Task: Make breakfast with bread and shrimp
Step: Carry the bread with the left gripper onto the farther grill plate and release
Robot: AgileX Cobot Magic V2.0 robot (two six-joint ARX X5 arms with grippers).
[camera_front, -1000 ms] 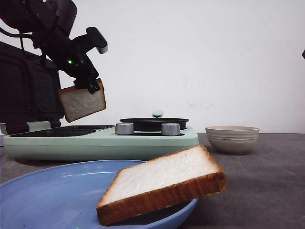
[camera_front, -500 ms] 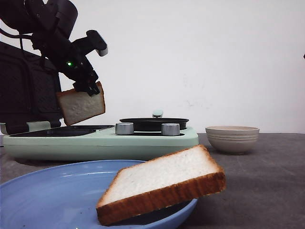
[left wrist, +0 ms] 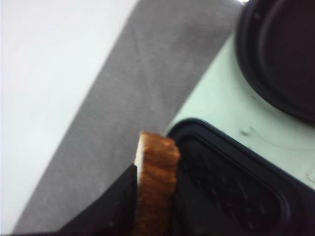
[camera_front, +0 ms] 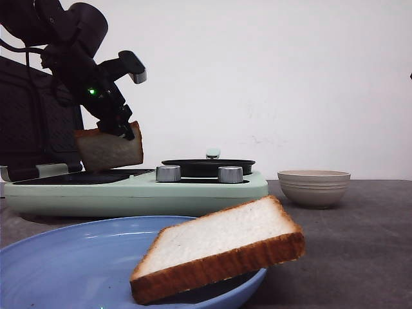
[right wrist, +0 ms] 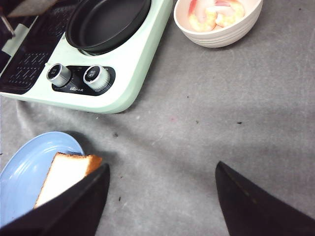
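The left gripper is clamped on one slice of bread, gripping it at the upper crust edge; in the left wrist view the two black fingers press against both faces of the slice, whose brown crust faces the camera. The held slice hangs tilted just above the dark ribbed grill plate at the left end of the mint-green cooker; contact between slice and plate cannot be determined. At 3 o'clock from the held slice, a round black pan sits on the cooker, with two silver knobs on the front panel below it. Further toward 3 o'clock, apart from the cooker, a beige ribbed bowl stands on the grey table; the right wrist view shows the shrimp lying inside the bowl. The second slice of bread leans on the rim of the blue plate at 5 o'clock from the held slice, nearest the front camera. The right gripper hovers above the table with its fingers spread wide apart, grasping nothing.
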